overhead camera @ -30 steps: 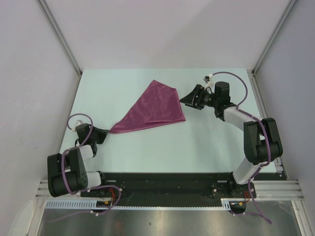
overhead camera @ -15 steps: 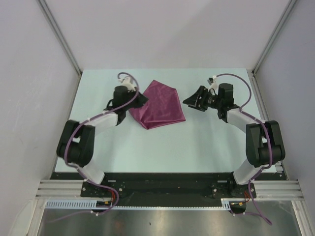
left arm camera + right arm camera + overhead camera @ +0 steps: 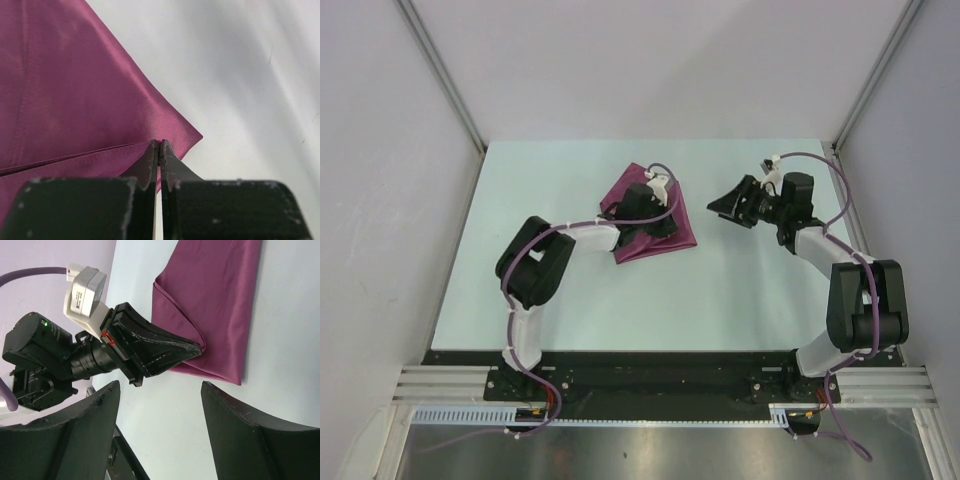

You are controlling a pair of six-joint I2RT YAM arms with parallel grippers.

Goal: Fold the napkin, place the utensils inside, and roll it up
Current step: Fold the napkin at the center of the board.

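The napkin (image 3: 623,188) lies in the middle of the surface (image 3: 580,300), towards the far side, doubled over into a rough four-sided shape. The left gripper (image 3: 159,145) is pressed together on one corner of it. In the left wrist view the cloth comes to a point right at the fingertips, with a fold line running away from them to the left. The left arm reaches across the napkin from the left, so most of the cloth lies beneath and behind that gripper.

The right gripper (image 3: 722,206) hovers just to the right of the napkin, apart from it, with its jaws spread and nothing between them. It faces the pinched corner.

No utensil is in view.

The fold looks like the step in hand. The left arm is the nearer one, already on the cloth, and the pinched corner probably has to be laid flat on the layer below before it is let go.
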